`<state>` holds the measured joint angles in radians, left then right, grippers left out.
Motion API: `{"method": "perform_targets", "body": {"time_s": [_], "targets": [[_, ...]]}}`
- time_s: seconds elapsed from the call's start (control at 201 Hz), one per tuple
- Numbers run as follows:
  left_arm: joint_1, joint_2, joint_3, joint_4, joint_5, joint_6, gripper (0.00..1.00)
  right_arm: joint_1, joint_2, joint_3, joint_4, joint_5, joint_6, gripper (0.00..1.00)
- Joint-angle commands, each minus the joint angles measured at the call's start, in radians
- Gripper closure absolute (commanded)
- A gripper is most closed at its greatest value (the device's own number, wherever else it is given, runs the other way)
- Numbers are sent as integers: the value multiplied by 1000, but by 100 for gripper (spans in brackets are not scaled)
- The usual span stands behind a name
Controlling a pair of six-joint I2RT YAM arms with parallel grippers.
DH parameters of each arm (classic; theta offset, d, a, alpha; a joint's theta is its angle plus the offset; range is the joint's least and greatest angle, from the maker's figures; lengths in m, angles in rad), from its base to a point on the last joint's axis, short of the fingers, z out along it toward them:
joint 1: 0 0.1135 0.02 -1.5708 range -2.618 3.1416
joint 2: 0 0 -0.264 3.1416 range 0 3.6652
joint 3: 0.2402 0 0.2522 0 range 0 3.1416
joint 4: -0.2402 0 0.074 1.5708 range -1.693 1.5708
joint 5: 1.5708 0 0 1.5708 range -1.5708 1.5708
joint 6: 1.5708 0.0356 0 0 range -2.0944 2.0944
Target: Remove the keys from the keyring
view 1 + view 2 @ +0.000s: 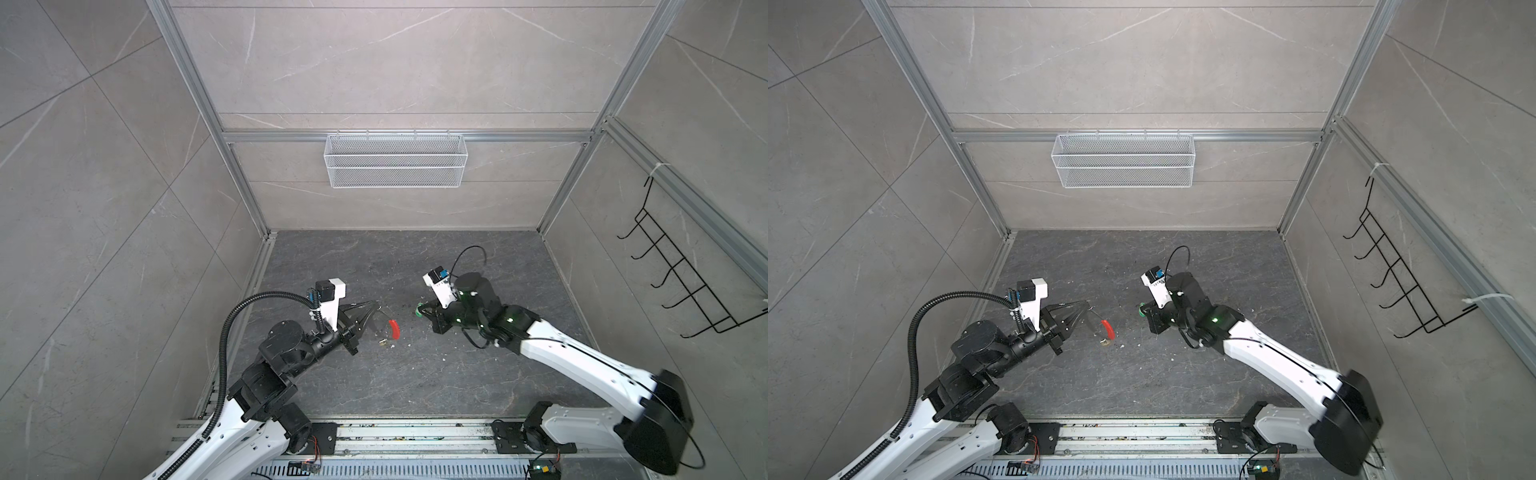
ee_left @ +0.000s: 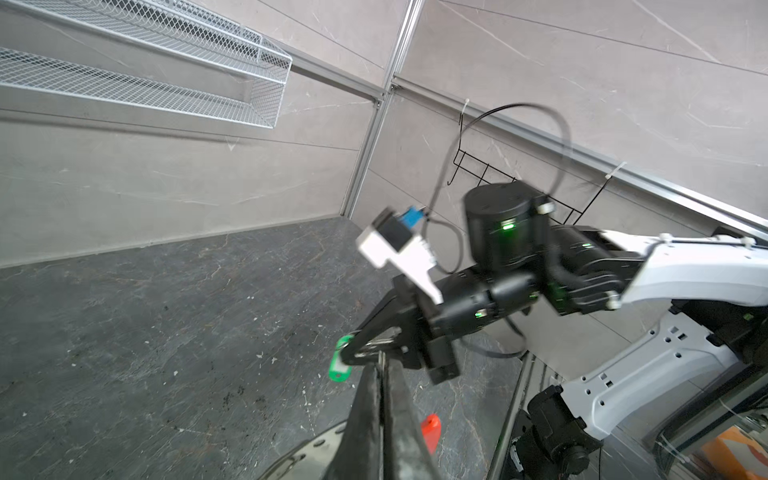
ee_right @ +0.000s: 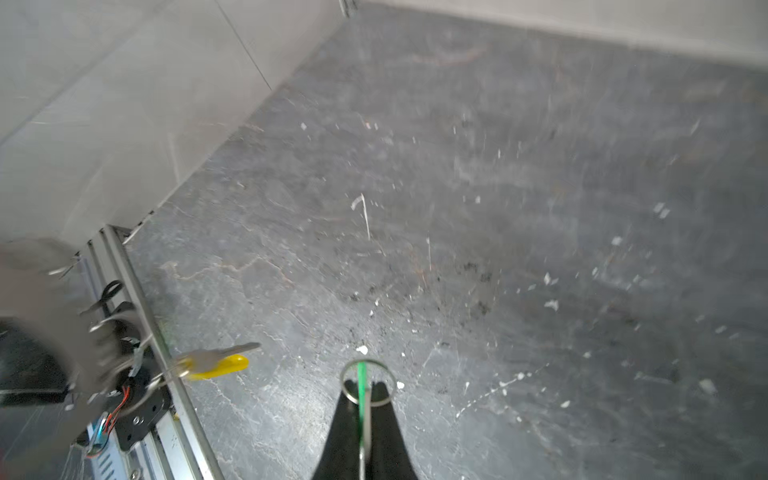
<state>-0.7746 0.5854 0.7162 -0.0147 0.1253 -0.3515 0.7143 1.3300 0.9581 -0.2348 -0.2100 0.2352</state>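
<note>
Green tag (image 2: 340,365) is sitting clamped in your right claw (image 3: 365,399), held well apart from the keyring (image 1: 394,328), so that key is looking freed. Your left claw (image 1: 376,308) is pinching tight on the wire loop, holding it well above the floor, and the yellow tag (image 3: 220,366) seems to be dangling from it. You're now needing to drop the green one, then be reaching across for the yellow.
</note>
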Motion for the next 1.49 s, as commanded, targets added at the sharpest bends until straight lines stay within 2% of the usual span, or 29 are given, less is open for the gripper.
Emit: {"method": "perform_targets", "body": {"time_s": [0.0, 0.085, 0.204, 0.259, 0.324, 0.364, 0.418, 0.523, 0.538, 0.573, 0.797, 0.832, 0.892, 0.991, 1.141, 1.295, 1.489], "targets": [[-3, -8, 54, 10, -47, -1, 100, -43, 140, -62, 122, -112, 111, 100], [-4, -7, 62, -3, -73, -12, 100, -51, 220, -72, 172, -131, 127, 100], [-4, -1, 69, -18, -96, -24, 100, -67, 299, -53, 133, -72, 153, 98], [-3, 3, 71, -23, -105, -36, 100, -74, 319, -53, 114, -54, 158, 88], [-4, 8, 72, -28, -114, -48, 100, -76, 322, -60, 102, -23, 167, 65], [-3, 11, 76, -34, -122, -53, 100, -78, 313, -69, 101, -10, 168, 56], [-3, 11, 80, -41, -124, -59, 100, -78, 280, -80, 102, 0, 165, 48], [-3, 12, 89, -55, -136, -71, 100, -78, 181, -93, 96, -8, 145, 41], [-2, 14, 89, -56, -136, -72, 100, -78, 162, -93, 94, -9, 139, 37], [-4, 16, 93, -60, -141, -74, 100, -76, 125, -98, 96, -20, 128, 34], [-2, 34, 114, -54, -138, -92, 100, -36, -137, -171, 236, -241, 97, 30], [-3, 37, 121, -57, -138, -93, 100, -19, -155, -170, 242, -255, 90, 24], [-3, 41, 128, -53, -134, -92, 100, 20, -187, -175, 247, -252, 64, 23], [-2, 47, 146, -49, -122, -86, 100, 90, -211, -176, 240, -229, 14, 23], [-3, 62, 176, -29, -10, -57, 100, 127, -165, -139, 250, -360, -26, 26], [-2, 75, 202, -24, 93, -39, 100, 173, -142, -100, 202, -343, -112, 34], [-2, 89, 210, -1, 130, -55, 100, 206, -143, -81, 176, -274, -157, 31]]}}
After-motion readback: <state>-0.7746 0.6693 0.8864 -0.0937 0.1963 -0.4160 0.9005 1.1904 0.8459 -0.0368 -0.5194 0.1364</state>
